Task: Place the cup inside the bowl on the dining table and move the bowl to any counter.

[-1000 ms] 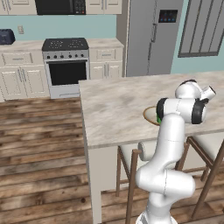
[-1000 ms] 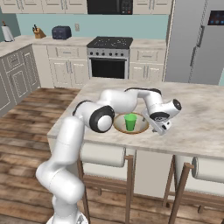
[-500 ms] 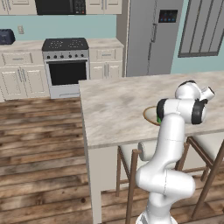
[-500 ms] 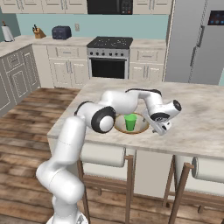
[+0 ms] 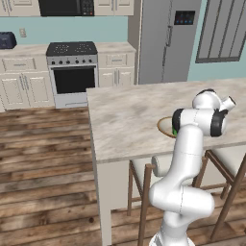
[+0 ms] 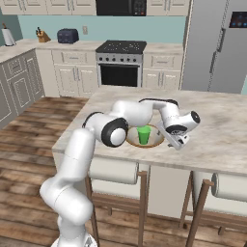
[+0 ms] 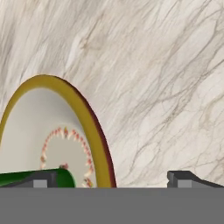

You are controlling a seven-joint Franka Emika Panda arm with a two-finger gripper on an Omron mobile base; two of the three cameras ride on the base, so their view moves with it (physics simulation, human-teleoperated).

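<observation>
The green cup [image 6: 143, 135] stands upright inside the tan-rimmed bowl [image 6: 131, 141] on the dining table [image 6: 217, 125]. My gripper [image 6: 176, 143] hangs low at the bowl's right edge, jaws open. In the hand view the gripper [image 7: 111, 180] straddles the bowl's rim [image 7: 89, 120]. One fingertip [image 7: 41, 179] is inside by the cup [image 7: 63, 176], the other over the bare table [image 7: 166, 65]. From the left base view the bowl [image 5: 165, 126] shows partly behind my arm, with a sliver of the cup [image 5: 174, 130].
Wooden stools [image 6: 219, 185] stand under the table's near edge. A stove [image 6: 120, 60] sits between cream cabinets at the back, with a toaster [image 6: 67, 35] on the counter to its left. The fridge [image 6: 219, 43] stands at the back right.
</observation>
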